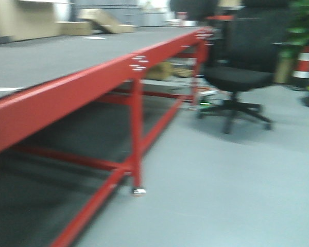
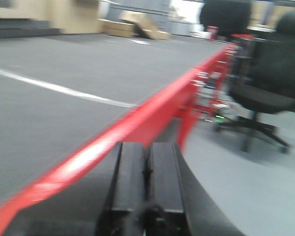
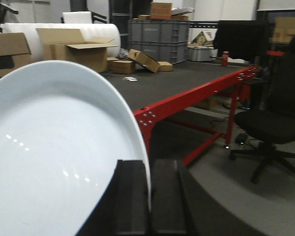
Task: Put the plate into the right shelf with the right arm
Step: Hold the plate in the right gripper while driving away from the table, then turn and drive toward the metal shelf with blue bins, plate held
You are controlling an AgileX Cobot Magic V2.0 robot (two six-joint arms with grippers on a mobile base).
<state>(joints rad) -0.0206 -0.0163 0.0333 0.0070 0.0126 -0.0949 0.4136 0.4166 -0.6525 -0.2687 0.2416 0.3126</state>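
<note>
Red-framed table [image 1: 67, 92] left of frame, right shelf not in view | right gripper [image 3: 150, 169] clamped on plate [image 3: 54, 162] rim, extending lower left of pincer | left gripper [image 2: 147, 150] pressed together

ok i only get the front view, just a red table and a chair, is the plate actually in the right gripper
observer: yes. The right wrist view shows the plate with its rim pinched in the right gripper.
operator: and the left one
observer: the left gripper is shut with nothing in it, just outside the red table edge.
operator: any shelf in sight
observer: no, none of the views shows the shelf. The right wrist view only adds cardboard boxes at the far side of the table, and the chair off to the right.
</note>
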